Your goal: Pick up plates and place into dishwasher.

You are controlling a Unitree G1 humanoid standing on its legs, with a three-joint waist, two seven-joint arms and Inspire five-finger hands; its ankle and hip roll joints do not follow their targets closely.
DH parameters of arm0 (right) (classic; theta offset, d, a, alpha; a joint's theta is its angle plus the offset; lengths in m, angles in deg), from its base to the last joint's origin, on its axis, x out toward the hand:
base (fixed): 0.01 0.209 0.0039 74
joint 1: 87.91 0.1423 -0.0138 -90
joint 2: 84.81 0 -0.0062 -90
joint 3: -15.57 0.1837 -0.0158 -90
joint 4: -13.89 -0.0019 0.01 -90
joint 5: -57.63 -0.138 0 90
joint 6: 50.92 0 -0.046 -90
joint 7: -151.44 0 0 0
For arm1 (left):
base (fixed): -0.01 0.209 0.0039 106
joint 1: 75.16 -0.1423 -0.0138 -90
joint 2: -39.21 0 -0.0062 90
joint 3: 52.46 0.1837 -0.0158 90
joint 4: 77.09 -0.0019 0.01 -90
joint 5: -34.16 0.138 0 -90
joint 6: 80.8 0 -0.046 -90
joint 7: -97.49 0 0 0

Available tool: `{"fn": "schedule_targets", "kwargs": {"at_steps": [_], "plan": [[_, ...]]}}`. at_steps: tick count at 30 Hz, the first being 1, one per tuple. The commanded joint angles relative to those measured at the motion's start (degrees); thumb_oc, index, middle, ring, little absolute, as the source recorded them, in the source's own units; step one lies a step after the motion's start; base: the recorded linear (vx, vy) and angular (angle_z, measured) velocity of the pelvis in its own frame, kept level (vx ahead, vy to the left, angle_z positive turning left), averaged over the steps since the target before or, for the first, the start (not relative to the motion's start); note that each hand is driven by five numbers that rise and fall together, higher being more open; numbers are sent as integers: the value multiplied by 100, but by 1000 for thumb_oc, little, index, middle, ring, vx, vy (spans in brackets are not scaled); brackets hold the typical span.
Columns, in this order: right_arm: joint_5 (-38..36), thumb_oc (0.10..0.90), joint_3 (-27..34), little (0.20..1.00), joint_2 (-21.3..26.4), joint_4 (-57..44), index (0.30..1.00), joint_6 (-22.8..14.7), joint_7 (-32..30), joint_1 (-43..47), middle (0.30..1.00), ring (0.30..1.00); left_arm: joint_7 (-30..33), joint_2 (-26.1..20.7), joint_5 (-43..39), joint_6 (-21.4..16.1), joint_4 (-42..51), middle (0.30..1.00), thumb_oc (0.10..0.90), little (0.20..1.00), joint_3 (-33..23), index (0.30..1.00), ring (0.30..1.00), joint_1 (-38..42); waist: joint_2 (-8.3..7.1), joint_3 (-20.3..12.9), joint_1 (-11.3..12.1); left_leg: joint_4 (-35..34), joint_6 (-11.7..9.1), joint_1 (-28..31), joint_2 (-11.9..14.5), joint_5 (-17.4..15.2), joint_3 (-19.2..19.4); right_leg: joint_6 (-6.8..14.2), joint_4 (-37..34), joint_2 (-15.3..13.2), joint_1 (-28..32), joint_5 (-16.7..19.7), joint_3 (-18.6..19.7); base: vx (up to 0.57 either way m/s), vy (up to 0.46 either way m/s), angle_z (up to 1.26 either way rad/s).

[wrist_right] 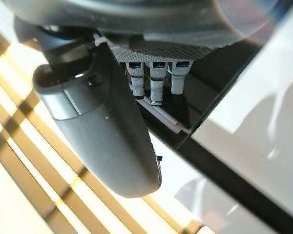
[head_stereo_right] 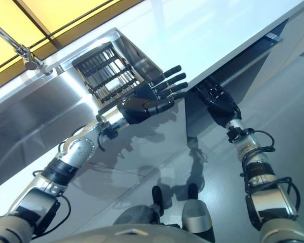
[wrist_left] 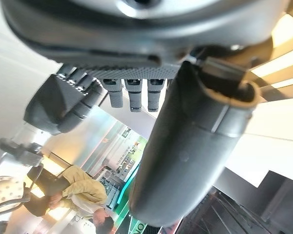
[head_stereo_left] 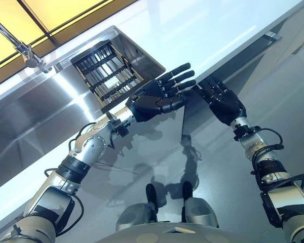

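Stainless steel sink (head_stereo_left: 35, 114) and white counter (head_stereo_left: 207, 30) frame the scene as I steer both arms toward the cabinet front below. My left hand (head_stereo_left: 159, 96) hangs empty at the counter's edge, fingers straight and spread, beside a dark rack (head_stereo_left: 109, 73) set in the sink. My right hand (head_stereo_left: 220, 98) reaches into the dark gap under the counter lip, fingers extended, I judge to pull open the dishwasher door (head_stereo_left: 233, 66). I see no plates; none is held.
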Motion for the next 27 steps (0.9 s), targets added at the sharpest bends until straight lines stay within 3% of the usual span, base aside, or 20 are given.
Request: {"fn": "schedule_targets", "kwargs": {"at_steps": [1,5,11,16,20,26,27], "plan": [[680,800,-322,900,-540,-522,900,-831,-216,-298,900,900,-429,-27,123,-406,483,900,800,900,-397,900,900,-21,-365,-552,284,101,148,314,-343,-724,173,364,572,82,-138,-608,495,-19,17,14],[968,800,-248,900,-1004,-1169,900,-1256,-362,-1598,900,900,-409,19,563,-394,839,900,800,900,-625,900,900,-527,-376,-615,194,40,177,345,-345,-701,184,392,546,110,-115,-606,515,-12,12,23],[1314,800,-67,900,-1633,-1764,900,-1284,-753,-2694,900,900,-799,-12,1383,22,1513,900,800,900,-907,900,900,-1394,-362,-673,105,40,196,325,-368,-659,146,406,486,127,-83,-577,484,-16,-11,9],[678,800,59,900,-1889,-2010,900,-1119,-851,-3100,900,900,-1418,-257,2076,159,1679,900,800,900,-834,900,900,-1983,-299,-663,130,40,216,296,-402,-636,45,390,496,132,-74,-597,388,-38,0,8],[514,800,-2,900,-1931,-1964,900,-956,-946,-3238,900,900,-1390,-430,2358,-27,1624,900,800,900,-758,900,900,-2289,-264,-676,197,40,219,279,-427,-622,-50,373,507,118,-66,-627,299,-39,16,16],[430,800,-64,900,-1909,-1607,900,-702,-847,-3277,900,900,-1369,-711,3624,-1014,1497,900,800,900,-906,900,900,-2782,-313,-701,477,133,148,174,-418,-573,-266,331,440,81,-37,-612,80,-57,-31,25],[452,800,-70,900,-1907,-1601,900,-704,-848,-3277,900,900,-1352,-721,3697,-1046,1490,900,800,900,-911,900,900,-2797,-317,-701,484,140,143,167,-418,-571,-275,330,435,77,-34,-610,66,-84,-58,51]]}}
